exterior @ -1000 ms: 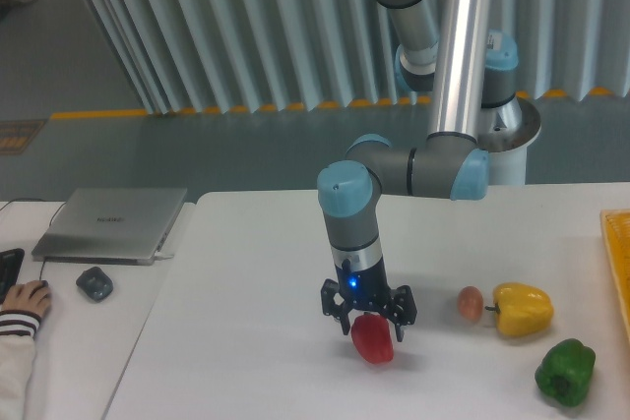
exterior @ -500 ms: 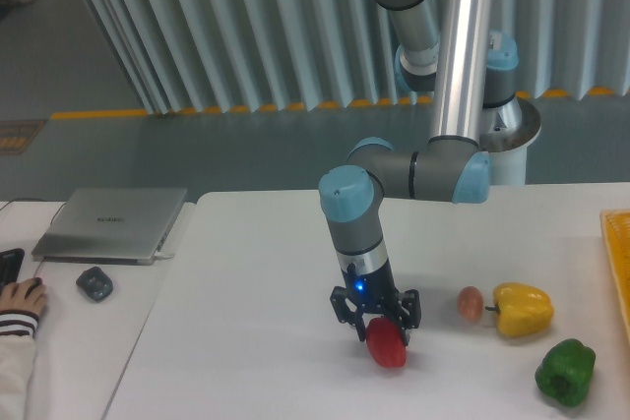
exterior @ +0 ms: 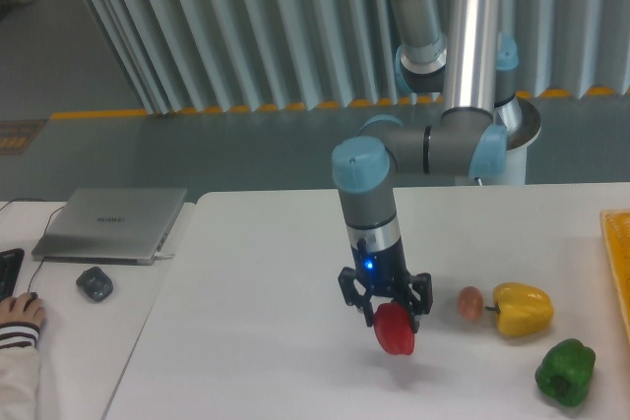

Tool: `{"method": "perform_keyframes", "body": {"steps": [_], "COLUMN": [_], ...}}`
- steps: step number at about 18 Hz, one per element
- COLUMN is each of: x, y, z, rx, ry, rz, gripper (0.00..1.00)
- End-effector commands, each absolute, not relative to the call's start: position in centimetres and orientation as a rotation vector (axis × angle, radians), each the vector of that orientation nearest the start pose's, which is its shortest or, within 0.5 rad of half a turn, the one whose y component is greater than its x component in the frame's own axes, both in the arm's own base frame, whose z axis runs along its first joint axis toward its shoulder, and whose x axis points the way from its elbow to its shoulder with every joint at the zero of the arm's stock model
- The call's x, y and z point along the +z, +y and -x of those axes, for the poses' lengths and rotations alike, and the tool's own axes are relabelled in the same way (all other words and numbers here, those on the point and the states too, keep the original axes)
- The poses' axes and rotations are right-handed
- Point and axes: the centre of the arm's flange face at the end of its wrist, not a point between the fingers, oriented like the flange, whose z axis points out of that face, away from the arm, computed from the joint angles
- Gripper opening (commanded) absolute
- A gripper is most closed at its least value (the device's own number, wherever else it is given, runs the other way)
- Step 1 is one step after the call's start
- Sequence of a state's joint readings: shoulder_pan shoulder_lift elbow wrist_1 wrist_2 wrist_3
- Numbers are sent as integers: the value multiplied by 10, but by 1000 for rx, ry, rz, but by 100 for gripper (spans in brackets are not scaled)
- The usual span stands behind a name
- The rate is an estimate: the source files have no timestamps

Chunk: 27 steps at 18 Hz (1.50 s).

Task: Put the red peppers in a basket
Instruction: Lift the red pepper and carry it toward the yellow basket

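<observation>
Above the white table (exterior: 246, 341), my gripper (exterior: 388, 308) pinches the red pepper (exterior: 395, 330). I judge carrying underway; next, travel right to the yellow-orange basket (exterior: 617, 272).

Our one silver and grey robot arm (exterior: 471, 46) comes down from the top of the picture. It bends at a light blue elbow joint (exterior: 489, 150) and reaches left to a second blue joint. From there the wrist points straight down. Our black two-finger gripper (exterior: 386, 310) hangs low, its fingers closed on a small shiny red pepper (exterior: 395, 330).
</observation>
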<state>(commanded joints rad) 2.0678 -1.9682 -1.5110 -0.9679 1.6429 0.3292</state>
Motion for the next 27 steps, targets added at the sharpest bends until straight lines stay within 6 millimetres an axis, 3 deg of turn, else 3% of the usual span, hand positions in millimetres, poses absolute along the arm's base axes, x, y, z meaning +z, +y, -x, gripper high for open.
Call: {"method": "perform_keyframes", "body": {"steps": [2,7,11,25,27], "x": [361,363,369,373,377], "y": [633,608,593,490,476], "z": [202,232,260,410,429], "rx": [283,254,265,235,254], "ry": [-70,240,290,726,718], "rz": [2923,3018,3023,3033,3027], "gripper": [50,50,50,50,50]}}
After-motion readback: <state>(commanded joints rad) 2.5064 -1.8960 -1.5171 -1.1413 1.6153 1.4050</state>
